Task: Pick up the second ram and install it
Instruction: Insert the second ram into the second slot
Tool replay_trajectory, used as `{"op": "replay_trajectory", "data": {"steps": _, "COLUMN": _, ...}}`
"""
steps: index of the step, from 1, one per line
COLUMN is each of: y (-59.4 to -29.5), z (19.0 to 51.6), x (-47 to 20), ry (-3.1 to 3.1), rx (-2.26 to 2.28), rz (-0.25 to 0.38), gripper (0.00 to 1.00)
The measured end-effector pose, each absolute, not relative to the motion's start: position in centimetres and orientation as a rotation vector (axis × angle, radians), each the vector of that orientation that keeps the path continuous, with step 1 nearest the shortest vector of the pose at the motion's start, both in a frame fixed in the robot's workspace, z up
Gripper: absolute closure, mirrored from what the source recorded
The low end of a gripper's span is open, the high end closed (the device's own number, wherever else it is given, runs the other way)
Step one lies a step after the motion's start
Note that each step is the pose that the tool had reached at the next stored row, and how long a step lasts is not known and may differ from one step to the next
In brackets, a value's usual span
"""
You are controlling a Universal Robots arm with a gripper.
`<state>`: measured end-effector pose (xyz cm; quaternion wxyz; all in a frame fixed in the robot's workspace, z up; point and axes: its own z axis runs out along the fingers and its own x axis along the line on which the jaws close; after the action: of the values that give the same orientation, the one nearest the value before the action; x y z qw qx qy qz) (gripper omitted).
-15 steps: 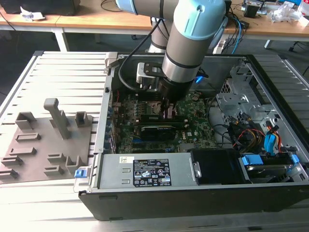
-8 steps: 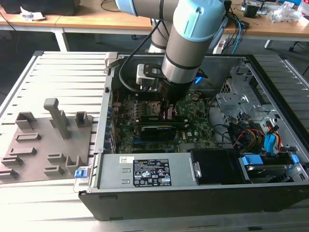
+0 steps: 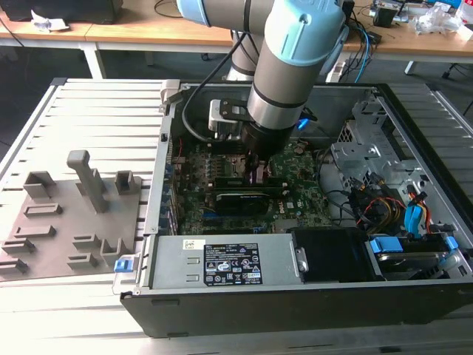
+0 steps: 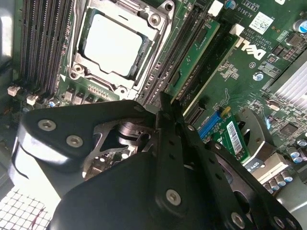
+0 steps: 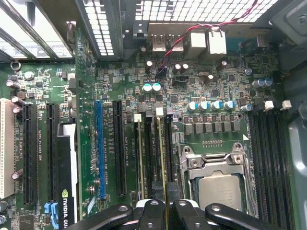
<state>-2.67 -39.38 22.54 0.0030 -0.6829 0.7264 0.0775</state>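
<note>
Second ram: you find the second ram standing on edge in a slot beside the CPU socket, seen as a thin yellow-green line in the first wrist view. In the second wrist view it is a green stick running toward the gripper.

Gripper: the gripper sits directly over the middle of the stick, its two fingers close on either side of the board's edge. You cannot tell whether they press on it or merely flank it. In the exterior view the gripper is down inside the computer case, over the motherboard.

Room to move: another stick stands just beside the second ram, with one dark empty slot between them. The socket's metal frame lies close on the other side. Four empty dark slots lie beyond the socket. The case walls rise around the arm on all sides.

Surface: the case lies open on a pale slatted table. On the exterior view's left, a grey fixture plate with upright blocks rests on that table, well apart from the arm.

Room: wooden desks with cables stand behind.

Count: two sticks seated, one socket, one arm.
</note>
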Motion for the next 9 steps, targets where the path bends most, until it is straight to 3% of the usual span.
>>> {"op": "replay_trajectory", "data": {"steps": 9, "y": -39.24, "z": 22.26, "x": -2.68, "ry": 2.279, "rx": -2.140, "rz": 0.242, "gripper": 0.86}}
